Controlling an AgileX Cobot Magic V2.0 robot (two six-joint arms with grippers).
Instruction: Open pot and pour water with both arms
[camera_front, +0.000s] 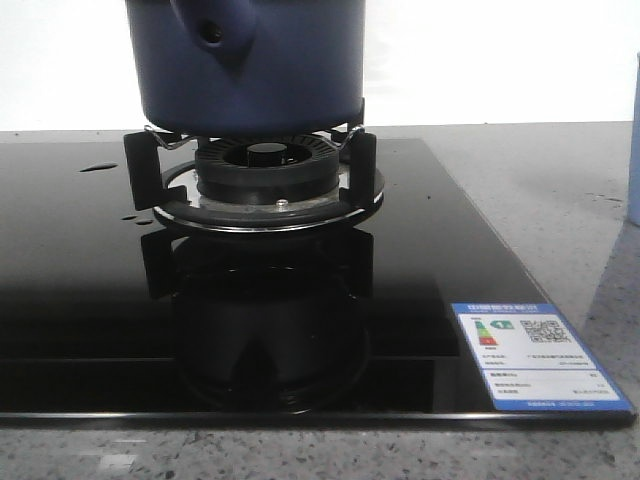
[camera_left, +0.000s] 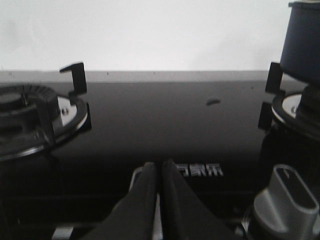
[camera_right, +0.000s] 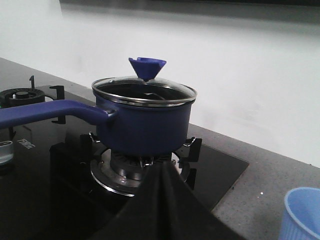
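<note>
Pot (camera_right: 142, 122) sits on the right-hand burner (camera_front: 268, 175) of the black glass stove (camera_front: 80, 330), resting on the metal supports. Glass lid (camera_right: 144, 91) on, steel rim seated all round, blue knob (camera_right: 146, 67) upright at centre. Long handle (camera_right: 47, 112) runs out toward the stove's middle, free of contact. Pale blue cup (camera_right: 302, 215) stands on the grey tabletop (camera_right: 250, 200) beyond the stove's edge, well apart from the pot.

Left gripper (camera_left: 160, 175): fingers pressed together, nothing between them, low over the glass between the two burners, near a grey dial (camera_left: 285, 200). Right gripper (camera_right: 160, 172): fingers meeting at a point, empty, in front of the pot's base.

Judgement: lid not yet off; opening is the step in hand. To do it well, spread one arm's fingers, come down square over the knob, pinch below its flared top, lift straight up so the rim clears without dragging the pot off its supports. The other arm is best placed for the handle. A few drops lie on the glass; slippery footing if the pot shifts.
</note>
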